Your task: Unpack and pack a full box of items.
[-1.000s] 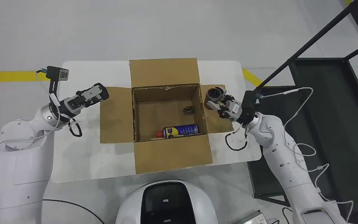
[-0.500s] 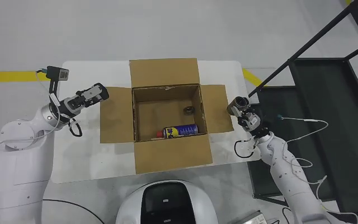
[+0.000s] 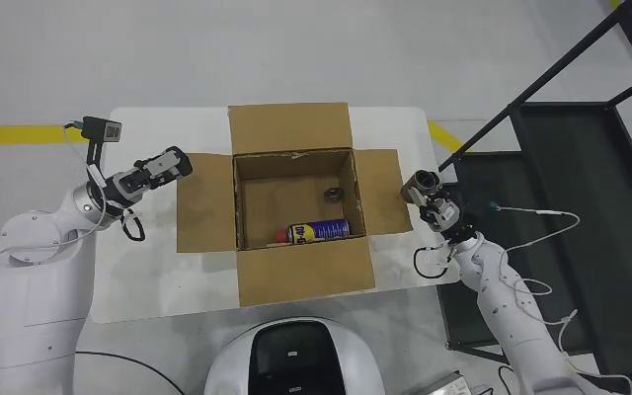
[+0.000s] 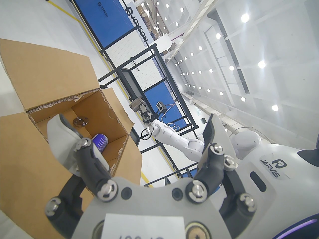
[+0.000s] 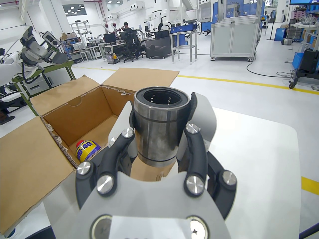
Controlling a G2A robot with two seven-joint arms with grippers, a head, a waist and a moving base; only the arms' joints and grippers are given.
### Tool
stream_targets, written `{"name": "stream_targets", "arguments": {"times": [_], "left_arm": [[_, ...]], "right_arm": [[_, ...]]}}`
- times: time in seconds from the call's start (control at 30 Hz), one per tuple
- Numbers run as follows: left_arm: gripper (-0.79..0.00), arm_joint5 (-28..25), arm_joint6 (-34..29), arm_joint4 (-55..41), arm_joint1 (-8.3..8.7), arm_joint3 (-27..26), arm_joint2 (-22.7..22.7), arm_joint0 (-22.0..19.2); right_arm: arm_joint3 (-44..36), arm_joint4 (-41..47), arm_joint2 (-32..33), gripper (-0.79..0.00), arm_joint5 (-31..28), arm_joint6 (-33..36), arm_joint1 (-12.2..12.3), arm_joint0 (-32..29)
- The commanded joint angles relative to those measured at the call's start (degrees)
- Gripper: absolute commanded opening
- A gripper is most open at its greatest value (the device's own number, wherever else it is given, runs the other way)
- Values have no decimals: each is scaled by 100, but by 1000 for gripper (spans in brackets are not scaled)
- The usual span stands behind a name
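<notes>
An open cardboard box [image 3: 259, 207] stands mid-table with its flaps spread. Inside lie a blue and yellow spray can [image 3: 318, 231] and a small metal flange ring [image 3: 335, 193]. My right gripper [image 3: 434, 202] hovers just past the box's right flap, near the table's right edge, shut on a dark metal cylinder [image 3: 425, 182]. The right wrist view has the cylinder [image 5: 157, 135] upright between the fingers, the box [image 5: 82, 115] and the can [image 5: 87, 149] beyond. My left gripper [image 3: 178, 163] is open and holds nothing, left of the box; its view shows the can [image 4: 99, 141] and the ring [image 4: 80, 121].
The white table [image 3: 158, 276] has bare room left of the box and along its front. A dark metal rack [image 3: 563, 168] stands just beyond the right edge, with a slanted black bar [image 3: 533, 84] above it.
Over the past second my right gripper carried the cylinder from over the right flap out toward the table's right edge, then held still. The left arm has not moved.
</notes>
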Motion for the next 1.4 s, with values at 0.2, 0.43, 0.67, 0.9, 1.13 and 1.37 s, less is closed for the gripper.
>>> {"name": "stream_targets", "arguments": {"times": [0.2, 0.43, 0.67, 0.9, 1.13, 1.37], "left_arm": [[0, 0, 0, 0, 0, 0, 0, 0], [0, 0, 0, 0, 0, 0, 0, 0], [0, 0, 0, 0, 0, 0, 0, 0], [0, 0, 0, 0, 0, 0, 0, 0], [0, 0, 0, 0, 0, 0, 0, 0], [0, 0, 0, 0, 0, 0, 0, 0]], "right_arm": [[1052, 126, 32, -785, 1082, -261, -68, 71], [2595, 392, -593, -785, 1601, -717, -392, 843], [3793, 737, -1009, -785, 1822, -775, -733, 1589], [4535, 777, -1134, -785, 1874, -900, -861, 1903], [4831, 783, -1221, -785, 1929, -1014, -949, 1938], [4959, 758, -1300, -600, 1982, -960, -1009, 1914]]}}
